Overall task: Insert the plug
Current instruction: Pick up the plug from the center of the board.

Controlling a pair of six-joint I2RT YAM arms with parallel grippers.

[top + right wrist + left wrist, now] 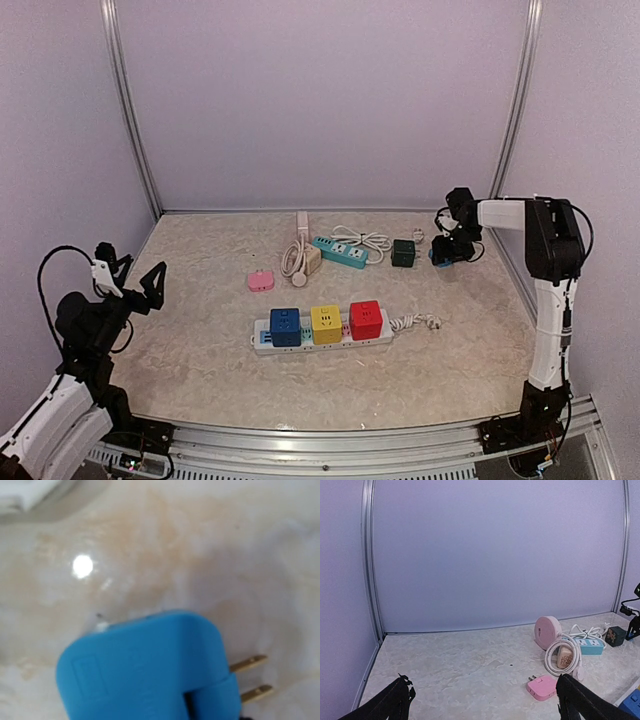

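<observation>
Near left corner of counter (200, 380): left gripper (130, 275), spread wide, empty, well apart from everything.
Mid-counter, near side: white power strip (262, 340) carrying three coloured cubes (326, 323).
Further back: teal strip (340, 252), dark green cube (403, 253).
Far right edge: blue plug (145, 675), flat on counter, right at right gripper (452, 248); right arm far nearer.
Glossy rounded body, two brass prongs (250, 677) along long axis, pointing rightward in wrist view.
Grip: cannot tell whether closed on plug yet.
</observation>
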